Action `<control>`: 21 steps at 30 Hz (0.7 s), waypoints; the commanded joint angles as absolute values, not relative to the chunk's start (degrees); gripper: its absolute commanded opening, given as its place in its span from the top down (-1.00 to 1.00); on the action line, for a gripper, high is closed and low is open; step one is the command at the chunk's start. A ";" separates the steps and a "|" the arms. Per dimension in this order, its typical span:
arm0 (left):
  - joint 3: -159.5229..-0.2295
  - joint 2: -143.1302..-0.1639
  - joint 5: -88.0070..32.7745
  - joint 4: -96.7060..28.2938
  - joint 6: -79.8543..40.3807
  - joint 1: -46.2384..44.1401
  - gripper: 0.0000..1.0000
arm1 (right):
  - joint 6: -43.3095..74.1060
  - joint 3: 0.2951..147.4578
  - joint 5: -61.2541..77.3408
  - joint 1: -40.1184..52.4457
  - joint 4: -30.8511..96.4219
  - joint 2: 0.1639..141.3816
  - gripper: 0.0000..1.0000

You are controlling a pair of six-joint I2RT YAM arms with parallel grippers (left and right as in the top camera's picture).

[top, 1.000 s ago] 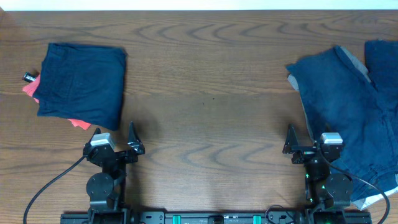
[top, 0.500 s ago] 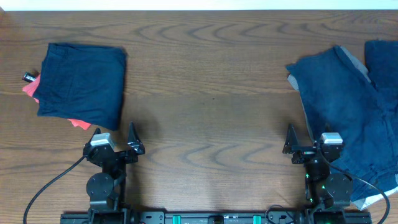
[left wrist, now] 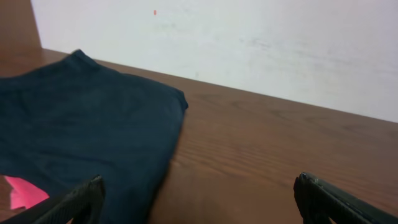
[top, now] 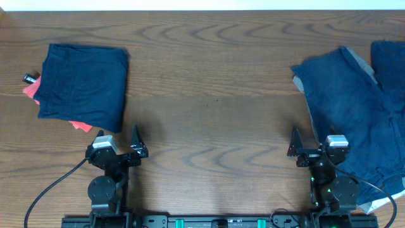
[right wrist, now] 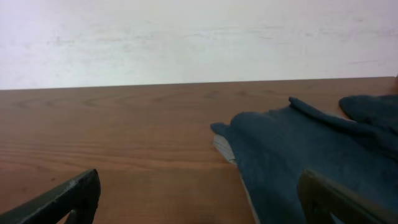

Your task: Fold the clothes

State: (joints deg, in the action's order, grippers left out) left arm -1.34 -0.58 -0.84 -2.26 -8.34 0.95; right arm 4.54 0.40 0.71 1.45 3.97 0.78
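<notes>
Both arms are parked at the near edge of the table (top: 215, 95), and we're between garments. The left gripper (top: 116, 135) has its jaws spread wide and carries nothing, and the right gripper (top: 311, 143) is just as wide and just as empty. Over on the far left lie the folded shorts (top: 82, 85), a neat navy rectangle, with a coral piece (top: 79, 125) peeking out from under their near edge. That one looks done. The work left is on the right: the loose shorts (top: 354, 120) are sprawled flat but unfolded at the table's right end, just beside the right gripper, with a grey piece (top: 362, 61) showing under their far edge. I'd judge the next step is to take on this pile. The right arm would need to reach forward and right to pinch an edge of the fabric, and the left arm has to cross the bare middle of the table to help. As for change since a second ago, there is almost none: the garments lie exactly where they were and both arms hold their rest pose, jaws unchanged.
</notes>
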 commanded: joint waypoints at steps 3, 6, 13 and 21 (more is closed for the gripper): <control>-3.51 -1.21 -1.76 -7.86 -9.28 0.93 -0.96 | 5.26 3.42 -2.55 1.08 4.78 3.68 -0.99; -6.79 -3.55 -2.39 -10.59 -9.30 0.93 -0.96 | 5.04 6.92 -4.01 1.08 6.96 8.14 -0.99; -18.72 -16.43 -2.61 -20.25 -9.28 0.93 -0.96 | 5.04 19.49 -6.22 1.08 11.81 26.30 -0.99; -33.61 -37.56 -5.67 -31.38 -9.26 0.93 -0.96 | -1.74 38.87 -6.22 1.02 26.02 53.19 -0.99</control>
State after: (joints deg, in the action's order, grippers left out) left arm -29.76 -32.84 -3.40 -30.00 -9.04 0.95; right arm 1.85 34.61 -5.39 1.45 24.36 47.90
